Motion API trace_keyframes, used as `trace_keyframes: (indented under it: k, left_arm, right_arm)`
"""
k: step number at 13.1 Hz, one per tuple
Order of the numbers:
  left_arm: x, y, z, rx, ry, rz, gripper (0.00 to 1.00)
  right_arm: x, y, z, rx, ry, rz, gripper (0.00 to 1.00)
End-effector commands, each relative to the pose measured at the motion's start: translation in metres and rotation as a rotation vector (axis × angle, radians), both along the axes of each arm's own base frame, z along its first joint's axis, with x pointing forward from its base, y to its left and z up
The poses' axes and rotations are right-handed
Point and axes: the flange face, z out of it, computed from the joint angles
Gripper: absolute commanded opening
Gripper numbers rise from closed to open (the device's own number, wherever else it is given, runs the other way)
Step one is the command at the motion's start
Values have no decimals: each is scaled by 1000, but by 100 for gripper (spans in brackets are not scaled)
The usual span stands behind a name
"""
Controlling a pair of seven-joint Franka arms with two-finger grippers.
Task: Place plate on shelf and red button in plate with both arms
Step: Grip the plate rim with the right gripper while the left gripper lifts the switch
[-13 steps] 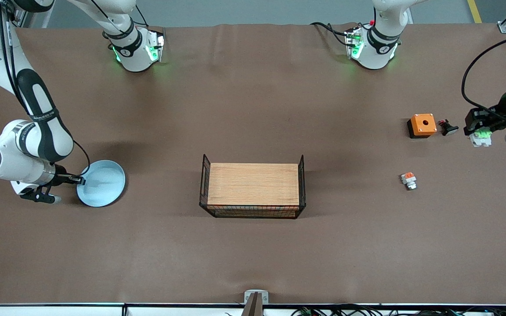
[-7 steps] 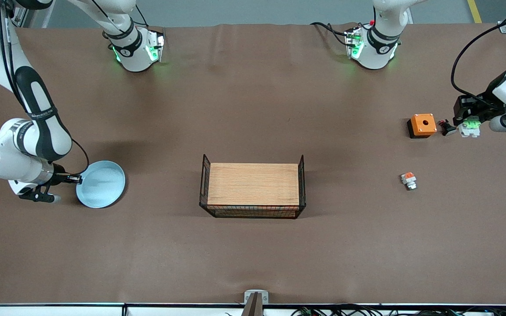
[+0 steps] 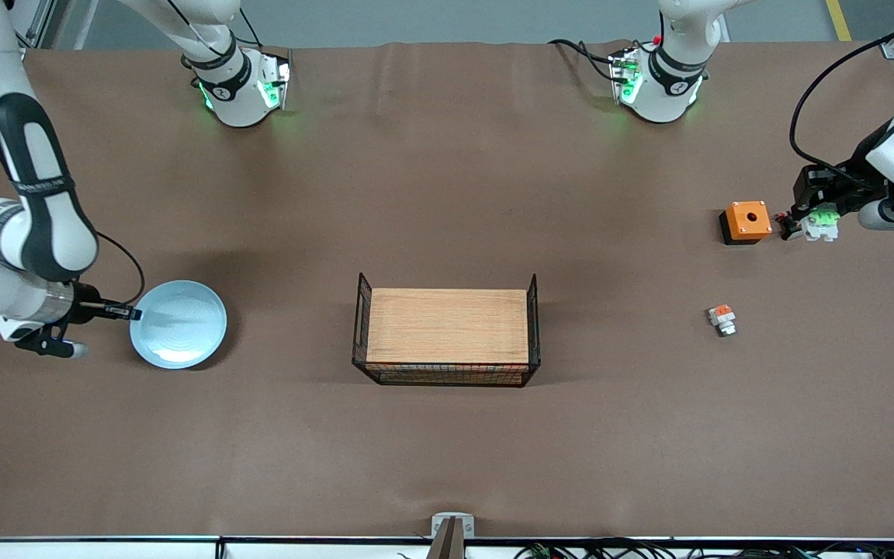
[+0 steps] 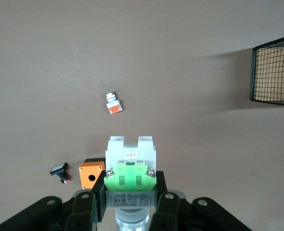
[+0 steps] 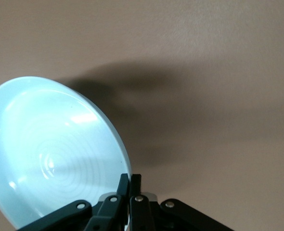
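Pale blue plate [image 3: 178, 324], at the frame's lower left, is pinched at its rim by the right gripper [image 3: 133, 314]. The left gripper [image 3: 814, 220], at the right edge, is clamped on the red button [image 3: 819, 223]. Both are picked, I think; next is carrying them to the crate [image 3: 447, 335] at centre.

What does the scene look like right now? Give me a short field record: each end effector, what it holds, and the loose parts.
left end effector: shut on the red button, up over the table at the left arm's end, beside the orange box
right end effector: shut on the rim of the plate, at the right arm's end
wire basket: mid-table, holding a wooden block, nothing placed on it yet
black part: on the table beside the orange box
orange-tab part: on the table, nearer the front camera than the orange box
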Motion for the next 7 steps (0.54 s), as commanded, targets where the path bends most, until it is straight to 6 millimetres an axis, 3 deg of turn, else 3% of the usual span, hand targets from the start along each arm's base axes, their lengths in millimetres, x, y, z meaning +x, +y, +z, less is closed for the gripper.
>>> trace_keyframes:
  k: [1, 3, 7]
  left_arm:
    - [-6, -3, 7, -8, -1, 9, 0]
    - [-5, -2, 7, -9, 0, 11, 0]
    - [-5, -1, 7, -7, 0, 11, 0]
  right_arm:
    - [-4, 21, 52, 17, 14, -58, 0]
    - [-14, 36, 93, 14, 40, -89, 0]
    - [-47, 90, 185, -16, 102, -192, 0]
